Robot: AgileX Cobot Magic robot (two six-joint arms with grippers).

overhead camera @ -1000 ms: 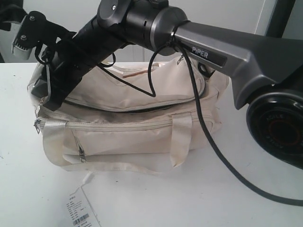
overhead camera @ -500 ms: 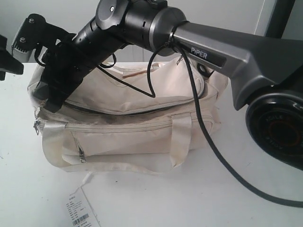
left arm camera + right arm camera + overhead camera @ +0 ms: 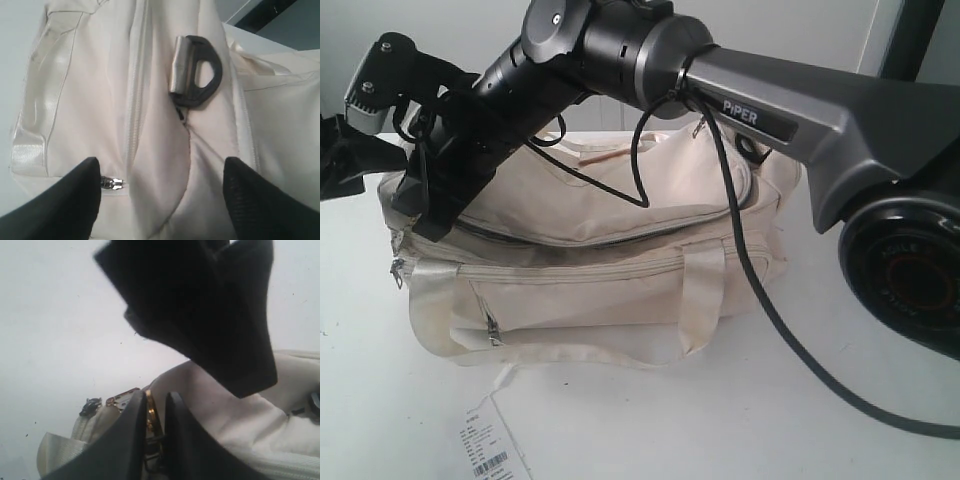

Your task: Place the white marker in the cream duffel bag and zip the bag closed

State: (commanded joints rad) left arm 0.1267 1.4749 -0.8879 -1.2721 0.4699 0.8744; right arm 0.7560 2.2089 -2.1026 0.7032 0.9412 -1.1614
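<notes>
One cream duffel bag (image 3: pixel 600 290); one paper tag (image 3: pixel 492 445)

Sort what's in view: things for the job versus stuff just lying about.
Job: cream duffel bag; its zip pull, pinched by the right claw; open left claw. White marker not visible.
Lying about: barcode paper tag.

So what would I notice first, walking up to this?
The big cream bag fills the middle of the white table, with a paper tag lying in front of it. A heavy grey-and-black arm reaches across the bag from the right to its left end. There the right gripper pinches what looks like a gold zip pull.
</notes>
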